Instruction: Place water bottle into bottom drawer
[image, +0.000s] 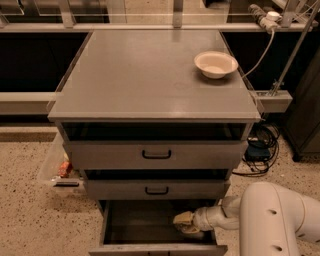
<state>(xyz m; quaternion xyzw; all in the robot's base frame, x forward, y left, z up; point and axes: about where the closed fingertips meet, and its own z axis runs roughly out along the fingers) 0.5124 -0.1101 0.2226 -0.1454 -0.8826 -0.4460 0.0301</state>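
- Water bottle: it cannot be told apart from the pale, yellowish end of the gripper (184, 222), so its exact place stays uncertain (no bottle shows anywhere else in view).
- The gripper sits inside the bottom drawer (140, 227), low in the right half and just above the dark floor of the drawer. It is spread at least partly apart, but whether it is clamped on anything cannot be told.
- The bottom drawer is pulled out toward the camera. Its dark grey inside is exposed and its front edge runs along the lower border of the view.
- The white arm (272, 222) reaches in from the lower right, its wrist crossing the right wall of the drawer.
- The middle drawer (115, 190) and the top drawer (110, 156) each carry a black handle in the middle (both fronts sit a little forward of the cabinet body, with a dark gap above each).
- A white bowl (215, 64) stands upright on the grey cabinet top (140, 80), near the back right corner and well apart from the gripper.
- A tangle of black cables (260, 145) lies on the speckled floor (25, 210) to the right of the cabinet.
- A clear bin with something red inside (64, 169) sits on the floor against the left side of the cabinet.
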